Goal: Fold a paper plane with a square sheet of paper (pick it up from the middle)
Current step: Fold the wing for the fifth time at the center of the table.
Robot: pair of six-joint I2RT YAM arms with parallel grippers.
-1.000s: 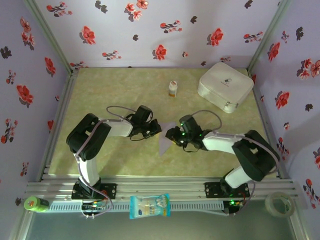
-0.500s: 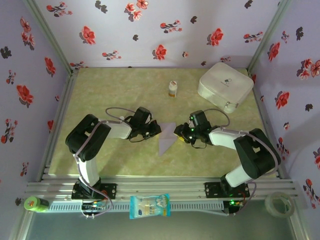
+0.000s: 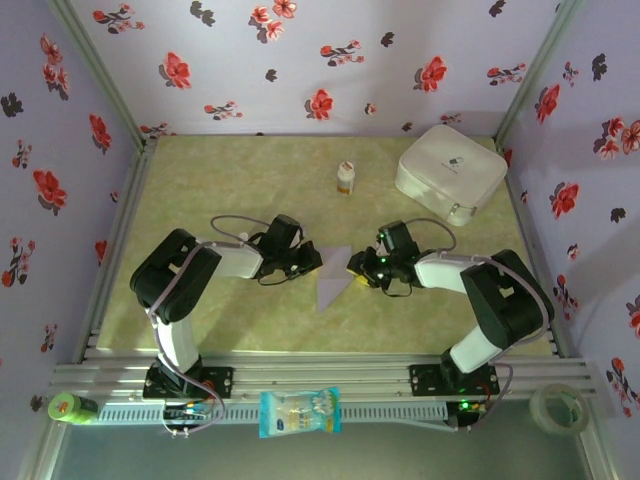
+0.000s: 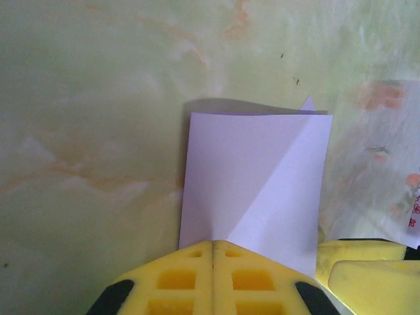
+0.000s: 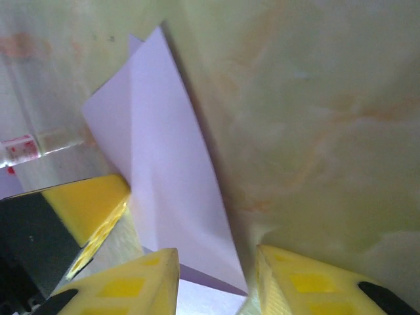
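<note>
The square sheet of paper (image 3: 332, 281) is pale lavender and lies partly folded on the marbled green table mid-way between the arms. In the left wrist view the paper (image 4: 262, 177) shows a diagonal crease running to my left gripper (image 4: 212, 244). That gripper is shut, with its yellow tips resting on the sheet's near edge. My left gripper (image 3: 311, 262) is at the sheet's left side and my right gripper (image 3: 353, 268) at its right. The right gripper (image 5: 216, 262) is open. A raised corner of the paper (image 5: 164, 170) sits between its fingers, touching neither. No paper plane shape is formed.
A white rounded case (image 3: 449, 172) stands at the back right and a small white bottle (image 3: 345, 178) at the back middle. A blue-white snack packet (image 3: 299, 411), a tape roll (image 3: 558, 407) and a green object (image 3: 68, 407) lie off the table's near rail. Floral walls enclose three sides.
My right gripper has drawn back from over the paper toward the right and far side, uncovering more of the sheet. The left gripper has stayed shut in place.
</note>
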